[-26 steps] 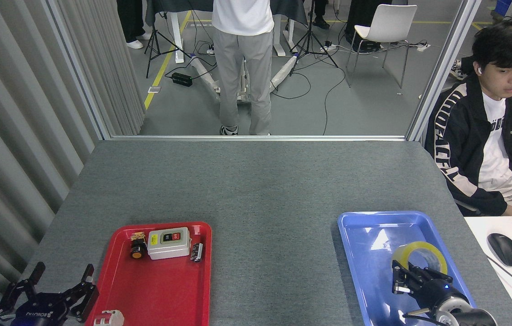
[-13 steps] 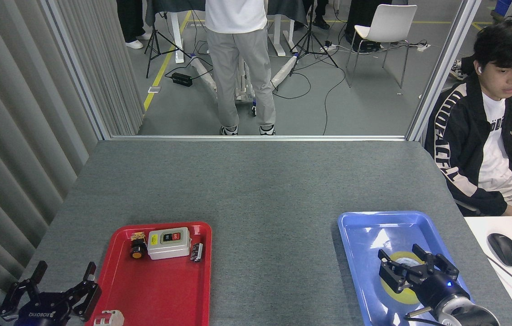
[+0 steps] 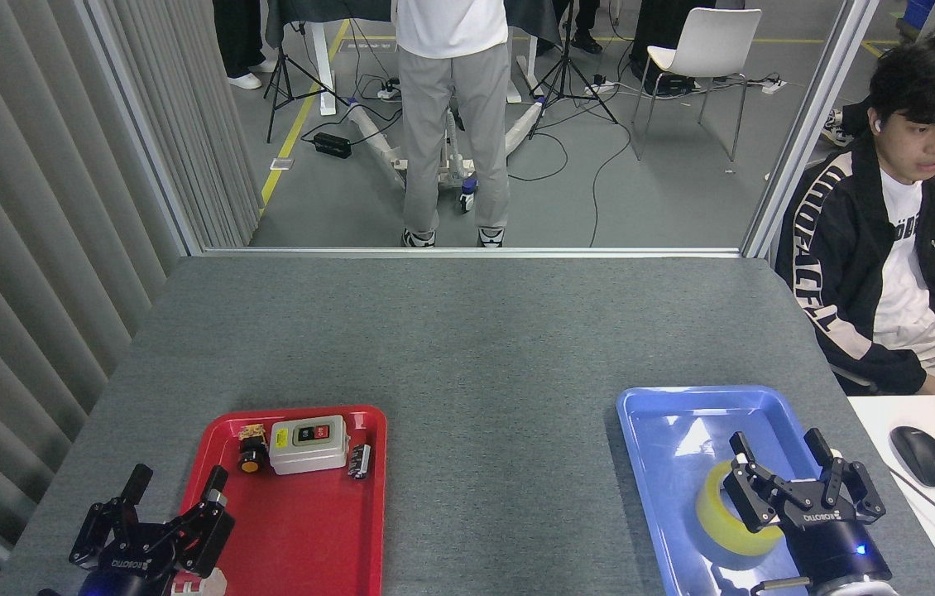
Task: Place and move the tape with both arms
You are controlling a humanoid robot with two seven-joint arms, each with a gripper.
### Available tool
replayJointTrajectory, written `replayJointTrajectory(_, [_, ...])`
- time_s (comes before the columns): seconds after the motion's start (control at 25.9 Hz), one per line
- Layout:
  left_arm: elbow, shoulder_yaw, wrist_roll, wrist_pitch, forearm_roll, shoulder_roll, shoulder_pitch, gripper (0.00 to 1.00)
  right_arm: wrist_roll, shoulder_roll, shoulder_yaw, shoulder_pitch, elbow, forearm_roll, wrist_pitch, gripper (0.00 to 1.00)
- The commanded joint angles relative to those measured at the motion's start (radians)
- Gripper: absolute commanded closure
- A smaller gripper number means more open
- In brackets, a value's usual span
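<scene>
The tape, a glossy translucent yellow roll, is seen lying flat in the smooth blue tray, just left of and partly tucked under the right gripper, whose black fingers are spread apart and holding nothing

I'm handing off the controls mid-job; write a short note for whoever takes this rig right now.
Right gripper: open, fingers up, just beside the translucent yellow roll of packing tape, not gripping it.
Left gripper: open, empty, at the near left edge of the red plastic tray.
Tape lies in the blue plastic tray.
Done: right gripper has let go of the tape; tape is in the blue tray, ungripped.
Left: grasp the tape and move it using both arms.
</scene>
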Motion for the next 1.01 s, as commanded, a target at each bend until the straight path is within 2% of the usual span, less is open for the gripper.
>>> replayJointTrajectory(0.0, [0.018,-0.008,0.007,-0.017,0.025,0.000,-0.007,0.01,-0.001,0.025,-0.007,0.012,-0.010,0.030,0.017,0.01])
replayJointTrajectory(0.19, [0.023,-0.008,0.006,-0.012,0.026,0.002,-0.007,0.01,0.007,0.113,-0.062,0.084,-0.082,0.148,0.035,0.01])
replayJointTrajectory(0.43, [0.029,-0.020,0.006,-0.014,0.028,0.014,-0.011,0.01,0.010,0.173,-0.065,0.144,-0.171,0.190,0.089,0.01])
replayJointTrajectory(0.62, [0.031,-0.025,0.006,-0.020,0.031,0.019,-0.013,0.01,0.011,0.176,-0.057,0.153,-0.179,0.197,0.089,0.01])
replayJointTrajectory(0.97, [0.043,-0.029,0.006,-0.026,0.031,0.025,-0.014,0.01,0.016,0.183,-0.062,0.166,-0.168,0.174,0.089,0.00])
